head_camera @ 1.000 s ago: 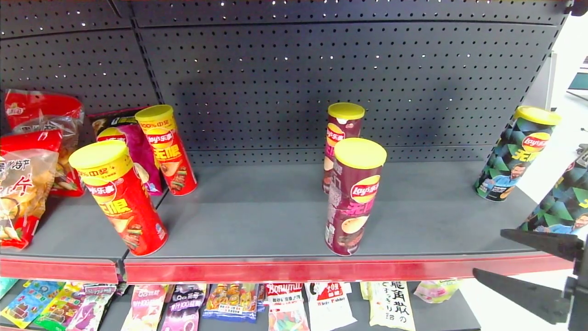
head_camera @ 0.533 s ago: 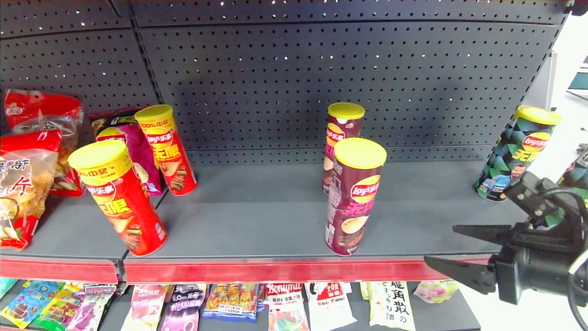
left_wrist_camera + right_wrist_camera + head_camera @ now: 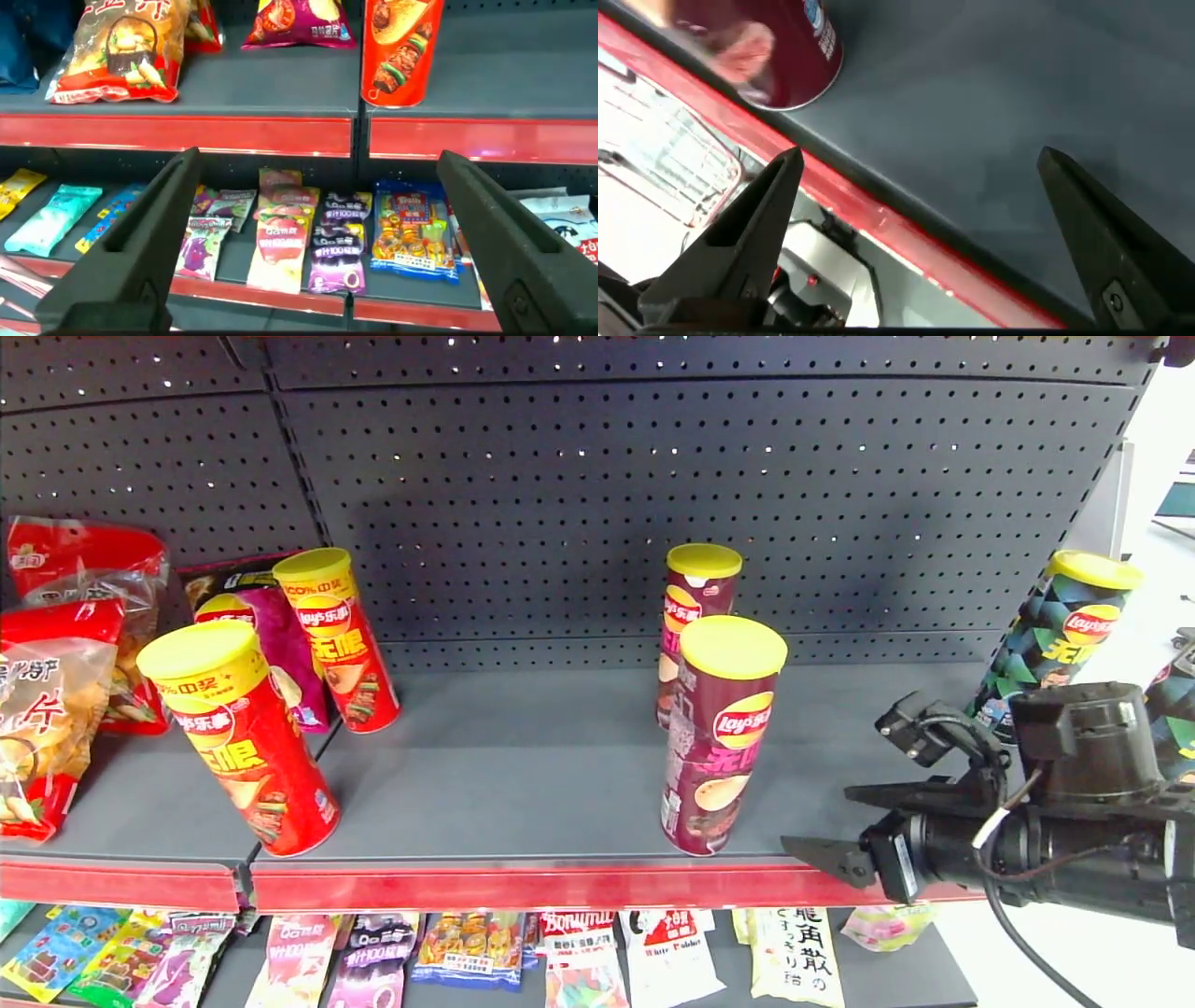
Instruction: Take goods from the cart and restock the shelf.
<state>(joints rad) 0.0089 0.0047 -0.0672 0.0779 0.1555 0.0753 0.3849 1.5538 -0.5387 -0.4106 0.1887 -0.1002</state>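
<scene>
Right gripper (image 3: 822,821), fingers spread and empty, sits at four o'clock of the maroon can (image 3: 719,747), probably to straighten it. Left gripper (image 3: 320,159) hangs spread, empty.

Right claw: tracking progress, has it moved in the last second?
Yes, the right claw slid left along the shelf's red edge toward the front maroon can.

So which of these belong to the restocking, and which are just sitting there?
Job: right gripper, open, at the front edge of the grey shelf; front maroon can; green-black can.
Lying about: snack bags far left; packets on the lower shelf.
</scene>
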